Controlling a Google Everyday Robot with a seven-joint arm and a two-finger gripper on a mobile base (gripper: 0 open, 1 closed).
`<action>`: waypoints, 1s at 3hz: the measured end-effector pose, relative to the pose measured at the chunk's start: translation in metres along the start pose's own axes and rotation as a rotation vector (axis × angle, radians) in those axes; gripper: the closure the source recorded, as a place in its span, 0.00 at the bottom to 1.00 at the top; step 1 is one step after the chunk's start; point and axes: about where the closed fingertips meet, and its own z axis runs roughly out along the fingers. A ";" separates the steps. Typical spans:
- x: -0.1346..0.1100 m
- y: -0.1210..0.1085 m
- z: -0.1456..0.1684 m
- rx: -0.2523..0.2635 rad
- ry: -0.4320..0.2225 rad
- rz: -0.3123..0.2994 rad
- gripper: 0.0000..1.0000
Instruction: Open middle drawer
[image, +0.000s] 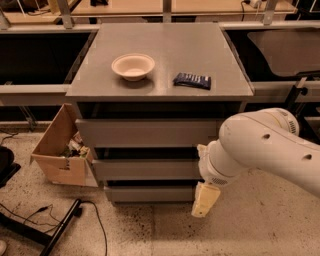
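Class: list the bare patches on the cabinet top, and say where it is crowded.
Free: the back half of the cabinet top behind the bowl and dark packet, and the front left corner beside the bowl. Crowded: the gap between those two. The gripper hangs low, near the right end of the middle drawer.

My pincer (205, 199) hangs low below the counter's (200, 50) front right corner, and my arm (265, 145) covers the middle drawer's (145, 169) right end. Left of it I have open drawer fronts. A box (57, 155) crowds the floor under the front left corner.
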 end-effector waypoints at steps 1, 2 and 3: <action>0.000 0.000 -0.001 -0.001 0.001 -0.001 0.00; 0.014 -0.008 0.027 -0.001 0.006 0.021 0.00; 0.036 -0.025 0.078 -0.004 0.066 0.004 0.00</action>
